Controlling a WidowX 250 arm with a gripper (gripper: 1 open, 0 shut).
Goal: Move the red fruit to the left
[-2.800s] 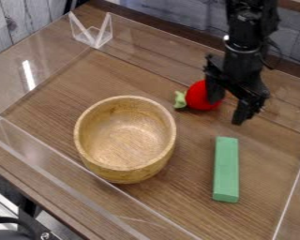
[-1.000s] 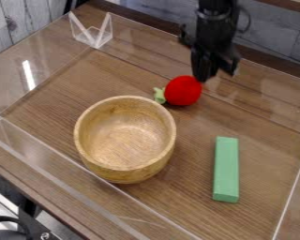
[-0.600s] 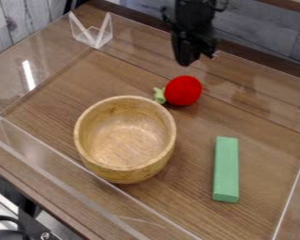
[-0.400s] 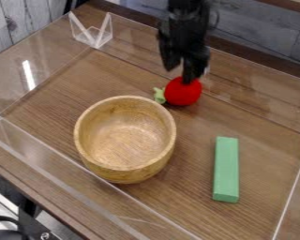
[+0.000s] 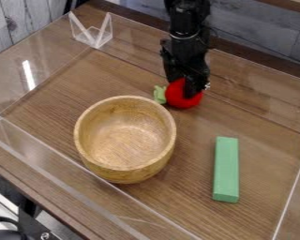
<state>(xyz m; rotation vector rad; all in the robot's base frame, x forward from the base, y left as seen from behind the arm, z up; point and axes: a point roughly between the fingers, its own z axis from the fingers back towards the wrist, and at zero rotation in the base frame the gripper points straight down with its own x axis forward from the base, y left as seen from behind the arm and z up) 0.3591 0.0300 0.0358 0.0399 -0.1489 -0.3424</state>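
In the one camera view, take the wooden bowl [image 5: 125, 138] as your landmark; it sits on the wood-grain table [image 5: 65, 89] toward the near left. Your red fruit [image 5: 182, 93] lies on the table just beyond the bowl's far right rim, close to it but not touching, with its small green leaf [image 5: 159, 93] pointing toward the bowl's side.

Your gripper [image 5: 184, 82] hangs straight down over the fruit from the black arm [image 5: 187, 23], which comes in from the top edge, further from the bowl than the fruit is. You can see the dark fingers [image 5: 169, 77] parted and reaching down on either side of the fruit's upper half, so the jaws stand spread around it. From this angle you cannot tell whether the fingers touch the fruit's skin or stand just clear of it, and the fruit rests on the table, not lifted.

To the right of the bowl and nearer to you, a flat green block [image 5: 227, 169] lies lengthwise, well apart from the fruit. A clear plastic wall [image 5: 40, 141] rings the work area, passing just in front of the bowl.
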